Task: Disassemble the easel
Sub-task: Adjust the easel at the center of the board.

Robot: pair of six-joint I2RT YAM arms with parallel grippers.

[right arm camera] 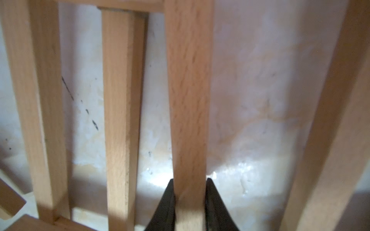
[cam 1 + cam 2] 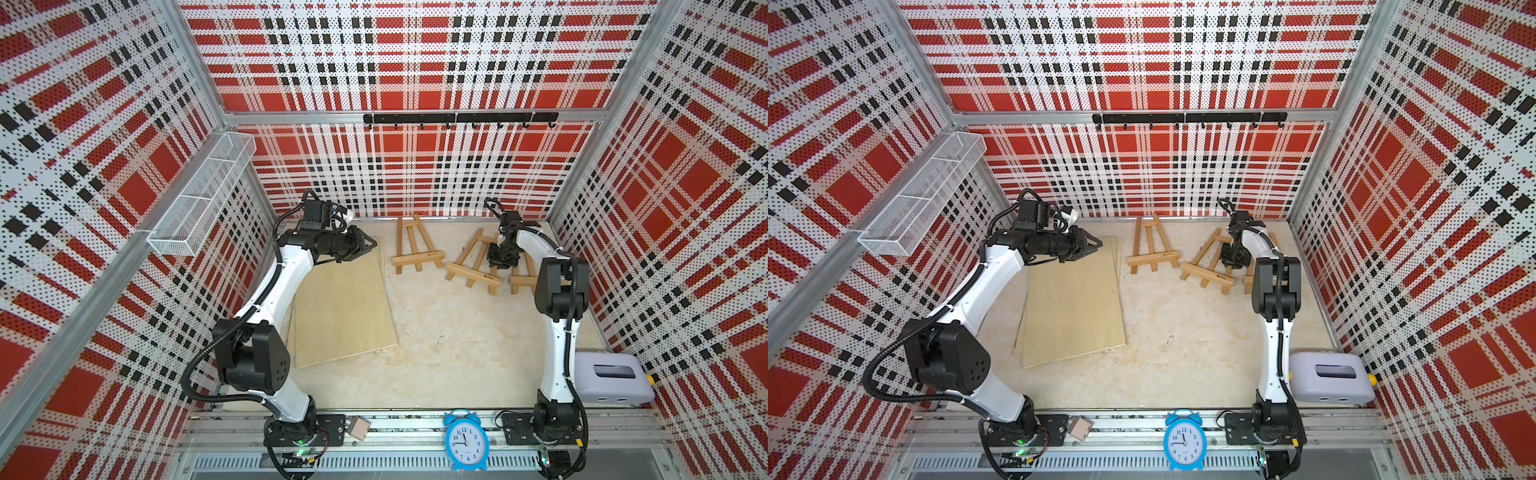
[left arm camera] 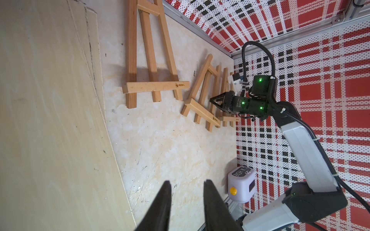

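Clamping an easel (image 1: 188, 90), right tool (image 1: 189, 181) hangs far from wire basket (image 2: 199, 199).

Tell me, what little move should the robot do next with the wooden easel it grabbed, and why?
Probably lift it a little. The right hand is shut on the side leg of the middle light-wood easel, lying close beside another easel. The left hand hangs open and empty over the pale plywood sheets, so raising the easel should free it for pulling apart.

Scene evenly bright; walls (image 2: 83, 166) bow at edges in both top views; right wrist view soft, easel rail (image 1: 188, 100) blurred; glare patch on table (image 1: 240, 170).
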